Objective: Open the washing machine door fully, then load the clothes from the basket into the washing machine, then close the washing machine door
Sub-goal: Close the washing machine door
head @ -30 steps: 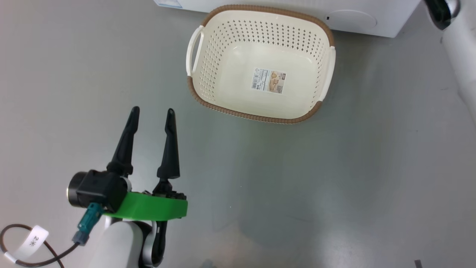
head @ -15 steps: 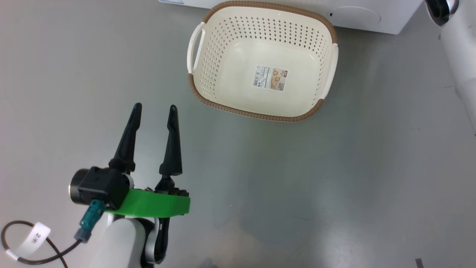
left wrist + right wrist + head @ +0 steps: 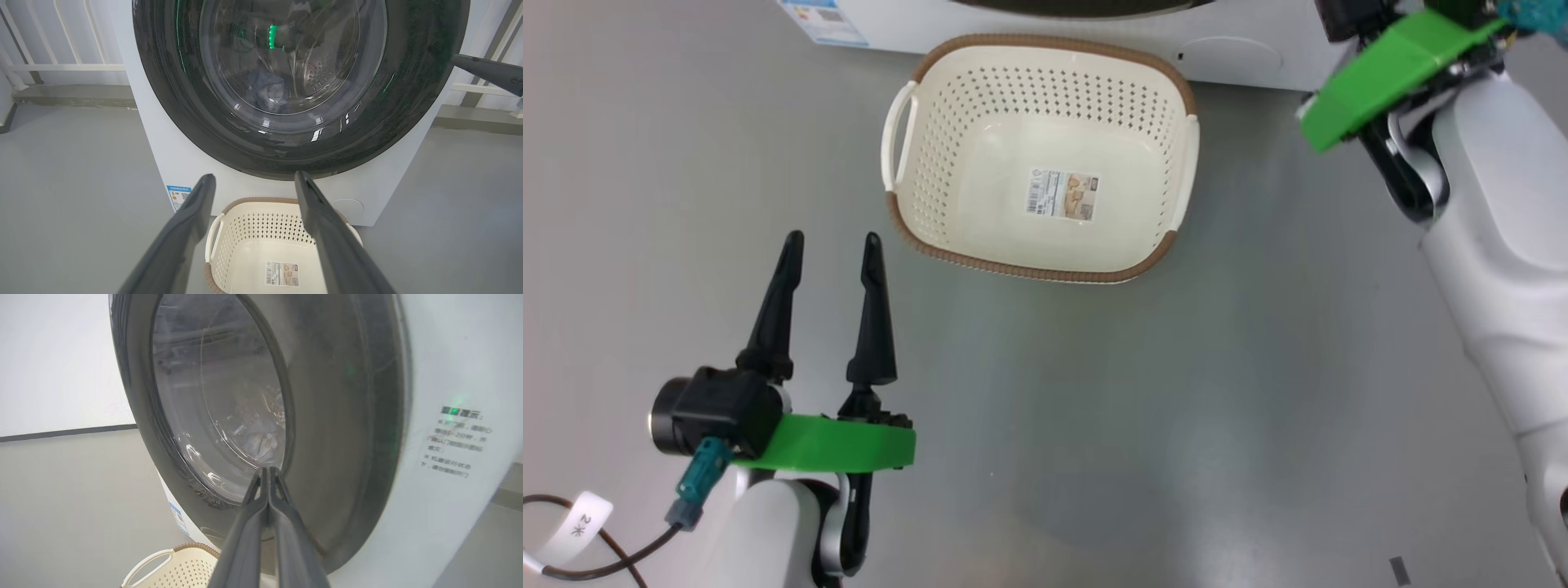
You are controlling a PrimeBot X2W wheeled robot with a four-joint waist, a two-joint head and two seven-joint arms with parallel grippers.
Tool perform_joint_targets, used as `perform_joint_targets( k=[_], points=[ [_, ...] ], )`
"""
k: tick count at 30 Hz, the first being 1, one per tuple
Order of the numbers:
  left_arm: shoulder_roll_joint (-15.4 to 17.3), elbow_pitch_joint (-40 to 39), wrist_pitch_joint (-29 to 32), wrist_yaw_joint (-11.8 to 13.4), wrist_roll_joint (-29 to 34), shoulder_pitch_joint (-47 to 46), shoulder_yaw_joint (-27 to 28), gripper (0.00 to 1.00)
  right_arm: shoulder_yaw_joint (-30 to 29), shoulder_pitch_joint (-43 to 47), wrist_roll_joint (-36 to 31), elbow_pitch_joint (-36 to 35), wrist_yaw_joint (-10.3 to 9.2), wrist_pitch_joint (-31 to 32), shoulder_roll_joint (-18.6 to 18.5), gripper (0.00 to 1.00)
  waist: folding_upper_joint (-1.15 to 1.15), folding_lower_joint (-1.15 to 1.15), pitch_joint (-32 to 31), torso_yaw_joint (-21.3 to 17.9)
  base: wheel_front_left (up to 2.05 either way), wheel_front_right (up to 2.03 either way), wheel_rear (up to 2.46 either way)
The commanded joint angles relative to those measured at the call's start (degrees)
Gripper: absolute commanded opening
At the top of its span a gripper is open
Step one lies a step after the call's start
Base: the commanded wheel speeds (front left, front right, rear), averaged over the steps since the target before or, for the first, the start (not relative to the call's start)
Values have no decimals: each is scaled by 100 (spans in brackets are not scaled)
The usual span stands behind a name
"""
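Grey floor [image 3: 1094, 425]: basket [image 3: 947, 163] ahead-right of wide left pincer [image 3: 833, 237]; right pincer [image 3: 267, 470] closed near door [image 3: 347, 416].

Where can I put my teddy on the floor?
The floor is bare in front of the basket, between the left gripper and the right arm, and left of the basket. It's crowded where the basket sits close to the washing machine.

We count one washing machine [image 3: 163, 163] with one round door [image 3: 300, 81], one bundle of clothes [image 3: 267, 92] behind it, and one basket [image 3: 935, 175], with two handles [image 3: 897, 135] and one label [image 3: 1062, 194], ahead of our left gripper [image 3: 833, 238]. Counting the right gripper [image 3: 266, 469], two grippers, two fingers [image 3: 776, 310] each.
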Motion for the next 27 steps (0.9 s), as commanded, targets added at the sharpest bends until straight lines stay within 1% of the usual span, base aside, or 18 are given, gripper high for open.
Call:
perform_joint_targets(
  k=[1, 2, 3, 5, 6, 7, 8, 19, 27],
  points=[
    [114, -81, -46, -48, 78, 98, 230, 100, -34, 316, 40, -283, 1, -26, 90, 0, 0, 0, -160, -171, 0, 0, 0],
    [114, -51, -46, -70, 88, 116, 249, 100, -114, 491, 60, -428, 1, -26, 67, 2, 0, 0, -207, -208, 0, 0, 0],
    [114, -25, -46, -92, 98, 132, 267, 100, -184, 663, 58, -566, 1, -26, 47, 10, 0, 0, -257, -248, 0, 0, 0],
    [114, 30, -46, -143, 110, 164, 294, 100, -319, 1016, 49, -807, 1, -26, 21, 38, 0, 0, -362, -313, 0, 0, 0],
    [114, 66, -46, -175, 125, 180, 300, 100, -400, 1187, 41, -907, 1, -26, 16, 60, 0, 0, -425, -340, 0, 0, 0],
    [114, 100, -46, -215, 125, 199, 310, 100, -477, 1355, 35, -1000, 1, -26, 27, 90, 0, 0, -485, -370, 0, 0, 0],
    [117, 141, -46, -239, 135, 221, 326, 100, -540, 1519, 21, -1090, 1, -26, 44, 100, 0, 0, -547, -401, 0, 0, 0],
    [202, 467, -46, -342, 180, 637, 468, 100, -1266, 3115, -195, -1758, 1, -26, 325, 100, 0, 0, -1352, -699, 0, 0, 0],
    [315, 585, -8, -301, 65, 1020, 566, 100, -1760, 4166, -392, -2147, 1, -26, 565, 100, 0, 0, -1966, -892, 0, 0, 0]
  ],
)
